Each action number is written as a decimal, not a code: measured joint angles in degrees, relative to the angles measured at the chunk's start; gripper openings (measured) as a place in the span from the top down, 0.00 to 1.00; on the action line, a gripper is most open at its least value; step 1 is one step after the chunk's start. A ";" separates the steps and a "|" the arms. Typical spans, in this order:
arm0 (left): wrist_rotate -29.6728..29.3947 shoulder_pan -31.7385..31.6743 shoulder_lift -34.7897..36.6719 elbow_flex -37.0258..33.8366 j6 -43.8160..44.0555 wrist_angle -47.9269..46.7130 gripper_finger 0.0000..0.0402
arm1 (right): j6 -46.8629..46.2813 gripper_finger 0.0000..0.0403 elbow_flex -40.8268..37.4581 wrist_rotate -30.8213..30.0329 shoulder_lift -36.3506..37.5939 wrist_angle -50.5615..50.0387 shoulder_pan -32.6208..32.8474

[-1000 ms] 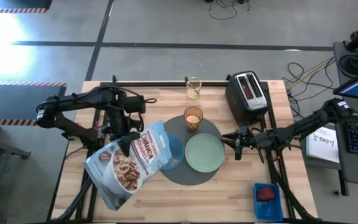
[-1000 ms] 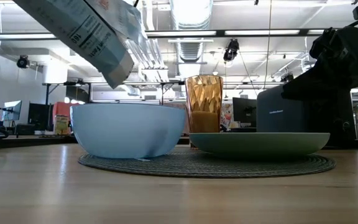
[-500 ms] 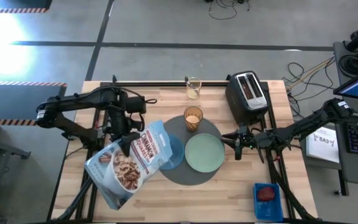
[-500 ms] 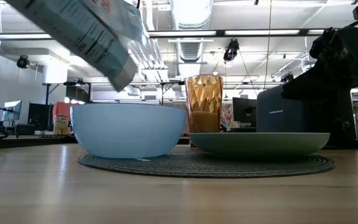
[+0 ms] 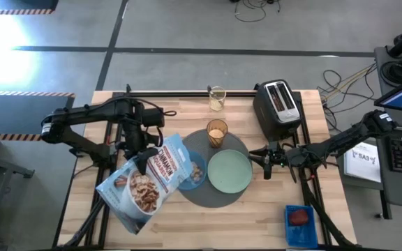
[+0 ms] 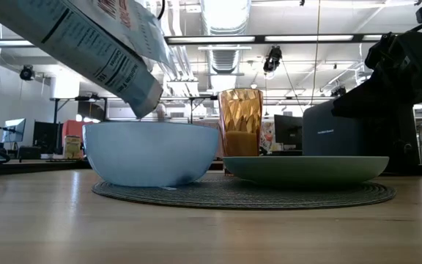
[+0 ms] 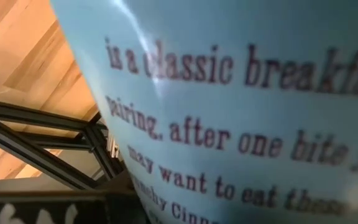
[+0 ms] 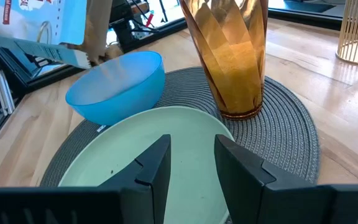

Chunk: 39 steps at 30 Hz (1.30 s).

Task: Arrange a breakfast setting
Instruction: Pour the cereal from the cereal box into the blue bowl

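Compared with half a second ago, the cereal box is tipping further, its open corner now sitting lower over the blue bowl, and brown cereal pieces are showing inside the bowl where only blue was visible before. In the low view the box's corner is hanging just above the bowl's rim.

The left gripper is grasping the box near its top, in the left centre of the high view; the left wrist view is filled with the printed box face, so the fingers themselves are hidden. The left arm is reaching in from the left edge, bent at the elbow, the box slanting down to the lower left.

The right gripper is hovering at the right edge of the green plate, its fingers parted with nothing between them. The right arm is stretching in level from the right edge.

Bowl and plate are resting side by side on the round grey mat in the middle of the table, with the glass of orange drink on the mat's upper edge. The toaster is standing at the upper right.
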<state>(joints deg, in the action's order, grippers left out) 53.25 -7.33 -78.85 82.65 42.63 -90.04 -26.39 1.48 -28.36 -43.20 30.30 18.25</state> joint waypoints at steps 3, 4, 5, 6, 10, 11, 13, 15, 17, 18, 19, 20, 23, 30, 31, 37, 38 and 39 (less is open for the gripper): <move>0.04 0.00 0.00 0.00 0.04 0.03 0.68 | 0.00 0.72 0.00 0.00 0.00 0.00 -0.01; 0.09 0.00 0.00 0.00 0.04 0.02 0.68 | 0.00 0.72 0.00 0.00 -0.02 0.00 -0.01; 0.22 0.00 0.00 0.00 0.04 0.02 0.69 | 0.00 0.72 0.00 0.00 0.00 0.00 0.01; 0.44 0.00 0.00 0.00 0.06 0.02 0.69 | 0.00 0.72 0.00 0.00 0.00 0.00 0.01; 2.14 0.00 -0.02 0.00 0.87 0.02 0.69 | 0.00 0.72 0.00 0.00 0.00 0.00 0.00; 2.46 0.00 -0.14 0.00 1.26 0.02 0.69 | 0.00 0.72 0.00 0.00 -0.01 0.00 0.00; 2.93 -0.02 -0.35 0.00 1.59 0.01 0.69 | 0.00 0.72 0.00 0.00 -0.02 0.00 0.01; 2.94 -0.08 -0.65 0.00 1.59 0.04 0.69 | 0.00 0.72 0.00 0.00 0.00 0.00 0.00; 3.12 -0.07 -1.07 0.00 1.59 0.02 0.69 | 0.00 0.72 0.00 0.00 -0.01 0.00 -0.01; 3.16 -0.07 -1.25 0.00 1.59 0.06 0.69 | 0.00 0.72 0.00 0.00 -0.02 0.00 0.00; 3.18 -0.07 -1.38 0.00 1.59 0.09 0.69 | 0.00 0.72 -0.01 0.00 -0.01 0.00 0.01; 3.18 -0.07 -1.45 0.00 1.59 0.06 0.69 | 0.00 0.72 0.00 0.00 -0.01 0.00 0.01; 3.26 -0.09 -1.46 0.00 1.60 0.02 0.69 | 0.00 0.72 0.00 0.00 -0.02 0.00 0.01; 3.70 -0.32 -1.60 0.00 3.27 0.02 0.69 | 0.00 0.72 0.00 0.00 -0.02 0.00 -0.01; 4.13 -0.44 -1.74 0.00 3.48 0.00 0.69 | 0.00 0.72 0.00 0.00 -0.02 0.00 0.00; 5.39 -0.92 -2.79 0.00 3.54 0.02 0.69 | 0.00 0.72 0.00 0.00 -0.02 0.00 0.00; 5.78 -0.97 -2.98 0.00 3.54 0.03 0.69 | 0.00 0.72 0.00 0.00 0.00 0.00 0.01; 6.17 -1.06 -3.16 0.00 3.54 0.04 0.69 | 0.00 0.72 0.00 0.00 -0.01 0.00 0.01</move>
<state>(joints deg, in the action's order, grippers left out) 59.42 -8.39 -82.01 82.65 46.17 -90.00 -26.39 1.48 -28.36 -43.21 30.30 18.26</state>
